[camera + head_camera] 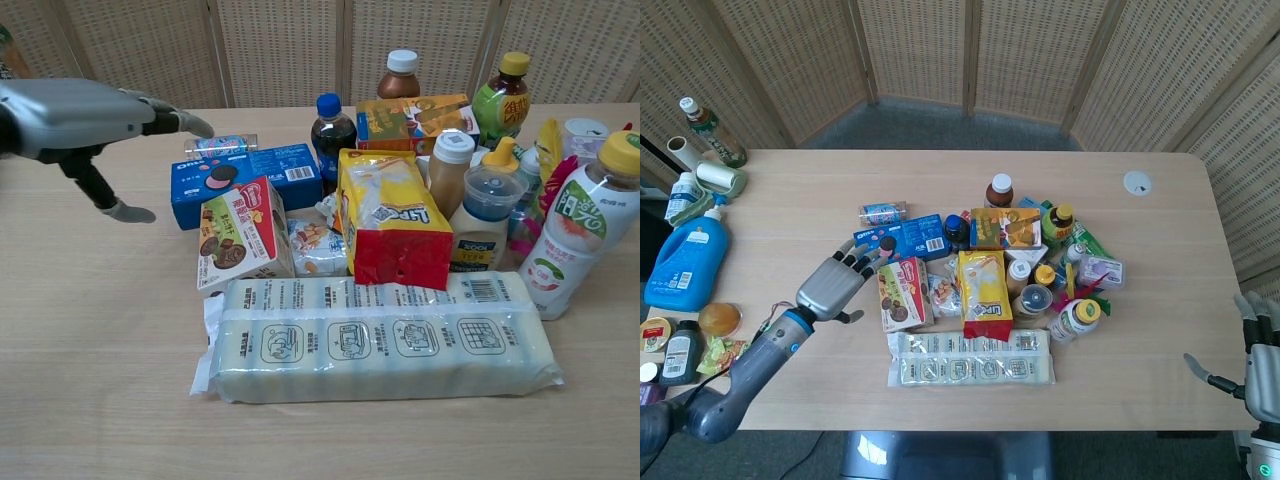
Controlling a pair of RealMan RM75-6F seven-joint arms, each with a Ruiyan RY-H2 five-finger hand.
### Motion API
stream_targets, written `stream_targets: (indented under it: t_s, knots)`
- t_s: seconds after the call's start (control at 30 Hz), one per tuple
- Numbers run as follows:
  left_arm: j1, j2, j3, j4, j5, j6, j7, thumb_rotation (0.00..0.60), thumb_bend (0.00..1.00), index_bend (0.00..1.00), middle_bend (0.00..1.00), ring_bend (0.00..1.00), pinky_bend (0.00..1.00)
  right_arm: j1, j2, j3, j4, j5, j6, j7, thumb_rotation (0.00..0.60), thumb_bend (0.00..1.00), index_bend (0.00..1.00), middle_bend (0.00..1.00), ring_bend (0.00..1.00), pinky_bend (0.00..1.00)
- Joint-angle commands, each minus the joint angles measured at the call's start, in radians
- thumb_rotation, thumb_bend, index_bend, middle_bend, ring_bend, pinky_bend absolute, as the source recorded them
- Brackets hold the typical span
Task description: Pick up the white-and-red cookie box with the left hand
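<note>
Wooden table [790, 210] | wicker screens [970, 50] behind | left hand [832, 284] splayed, empty (right hand [1262, 372] likewise)

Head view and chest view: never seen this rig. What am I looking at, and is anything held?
Two cameras on one two-armed robot. The head view looks down on the table; the chest view looks across it from low down. The left robot hand, fingers spread, hovers just left of the white-and-red cookie box, holding nothing. The right robot hand sits open at the table's lower right edge. A pile of snacks and bottles fills the middle: blue Oreo box, yellow-and-red bag, long clear pack of cleaning cloths or paper towels. Nothing is held.
</note>
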Motion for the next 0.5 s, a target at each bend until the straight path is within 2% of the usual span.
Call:
stream_targets:
  t_s: [0.03,0.5]
  knots:
    - [-0.066,-0.057,-0.007,0.056,-0.044,-0.053,0.022,0.425,0.29,0.0,0.0,0.0,0.0,-0.008,0.005,0.001,0.0,0.005,0.005,0.004,0.341,0.15,0.0,0.0,0.0,0.0]
    - [-0.266,-0.266,0.025,0.326,-0.198,-0.181,0.038,0.41,0.29,0.0,0.0,0.0,0.0,-0.032,0.012,0.006,-0.001,0.023,0.011,0.003,0.341,0.15,0.0,0.0,0.0,0.0]
